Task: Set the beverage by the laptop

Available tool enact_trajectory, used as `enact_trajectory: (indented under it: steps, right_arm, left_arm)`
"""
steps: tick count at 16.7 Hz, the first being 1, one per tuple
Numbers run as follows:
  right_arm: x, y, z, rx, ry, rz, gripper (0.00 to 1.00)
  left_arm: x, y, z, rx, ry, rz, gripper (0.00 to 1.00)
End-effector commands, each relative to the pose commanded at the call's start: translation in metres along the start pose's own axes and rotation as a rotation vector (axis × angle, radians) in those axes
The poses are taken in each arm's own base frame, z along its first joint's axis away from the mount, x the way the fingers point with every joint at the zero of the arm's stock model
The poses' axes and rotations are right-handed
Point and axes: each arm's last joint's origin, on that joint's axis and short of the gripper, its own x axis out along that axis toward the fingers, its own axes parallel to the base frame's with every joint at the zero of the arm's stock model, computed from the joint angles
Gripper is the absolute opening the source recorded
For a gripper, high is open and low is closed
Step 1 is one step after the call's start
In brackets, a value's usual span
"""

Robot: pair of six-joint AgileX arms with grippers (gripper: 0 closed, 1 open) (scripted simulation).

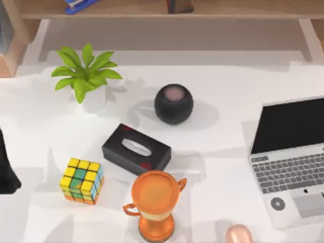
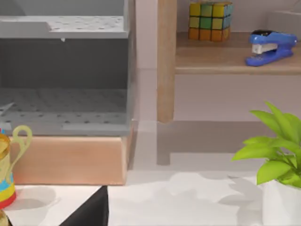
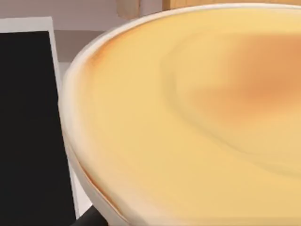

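Note:
The laptop (image 1: 288,162) lies open at the table's right edge, black screen up and grey keys toward the front; its dark screen (image 3: 26,127) also appears in the right wrist view. The beverage is to the right of the laptop, out of the top view. In the right wrist view its creamy yellow surface (image 3: 197,122) with a pale rim is very close to the camera. A dark sliver of my right gripper (image 3: 89,219) sits under that rim. My left arm (image 1: 6,169) is parked at the table's left edge.
An orange trophy (image 1: 156,202) stands just left of a small tan round thing. Behind it are a black tissue box (image 1: 135,149), a colour cube (image 1: 81,180), a round black speaker (image 1: 173,104) and a potted plant (image 1: 86,76). A wooden shelf (image 1: 167,10) runs along the back.

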Motion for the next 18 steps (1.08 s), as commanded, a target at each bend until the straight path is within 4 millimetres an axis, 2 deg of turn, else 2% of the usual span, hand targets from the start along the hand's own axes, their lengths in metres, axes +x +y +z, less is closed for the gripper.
enact_trajectory:
  steps: [12,18]
  right_arm:
    - [0.0000,0.0000,0.0000,0.000,0.000,0.000,0.98]
    - [0.0000,0.0000,0.0000,0.000,0.000,0.000,1.00]
  left_arm:
    - [0.0000,0.0000,0.0000,0.000,0.000,0.000,1.00]
    - [0.0000,0.0000,0.0000,0.000,0.000,0.000,1.00]
